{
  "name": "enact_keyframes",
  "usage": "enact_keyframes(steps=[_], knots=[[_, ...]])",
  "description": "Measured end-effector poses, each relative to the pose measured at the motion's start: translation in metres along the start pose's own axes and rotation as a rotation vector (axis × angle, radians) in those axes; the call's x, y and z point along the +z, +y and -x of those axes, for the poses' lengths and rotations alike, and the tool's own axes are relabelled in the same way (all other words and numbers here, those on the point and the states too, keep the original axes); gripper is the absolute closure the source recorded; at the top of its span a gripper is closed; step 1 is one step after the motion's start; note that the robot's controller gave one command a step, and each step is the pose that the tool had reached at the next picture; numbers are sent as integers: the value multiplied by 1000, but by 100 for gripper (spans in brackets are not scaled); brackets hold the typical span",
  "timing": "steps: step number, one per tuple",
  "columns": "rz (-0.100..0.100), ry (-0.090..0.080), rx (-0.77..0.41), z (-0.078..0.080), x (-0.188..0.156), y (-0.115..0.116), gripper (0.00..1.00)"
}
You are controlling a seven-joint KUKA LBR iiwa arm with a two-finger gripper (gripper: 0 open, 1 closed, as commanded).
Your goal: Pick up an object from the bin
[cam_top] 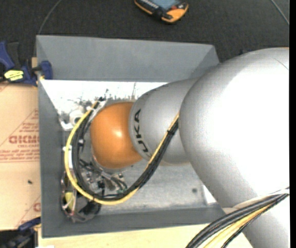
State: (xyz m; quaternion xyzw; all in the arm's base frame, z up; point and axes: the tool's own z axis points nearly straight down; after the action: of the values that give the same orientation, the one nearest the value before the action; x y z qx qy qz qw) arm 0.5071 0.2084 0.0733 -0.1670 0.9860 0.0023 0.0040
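Under the orange wrist cover (114,136), the pincer (100,182) sits low in the grey metal bin (122,61). Wide or narrow, can't tell. A small tangled heap (74,203), perhaps wires, lies just beside it.

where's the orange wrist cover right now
In the camera view the orange wrist cover hangs over the grey bin left of centre, small loose things to its upper left and a heap in the lower-left corner.

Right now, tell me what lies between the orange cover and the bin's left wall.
In the camera view, the arm's yellow and black cables loop between orange cover and left wall; small loose things and a tangled heap lie there too.
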Motion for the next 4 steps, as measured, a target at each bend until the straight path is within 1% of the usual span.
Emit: enact_keyframes(steps=[2,3,4], knots=[[0,-1,0,0,-1,0,100],[0,2,0,-1,-8,0,100],[-1,4,1,-2,-29,-1,100]])
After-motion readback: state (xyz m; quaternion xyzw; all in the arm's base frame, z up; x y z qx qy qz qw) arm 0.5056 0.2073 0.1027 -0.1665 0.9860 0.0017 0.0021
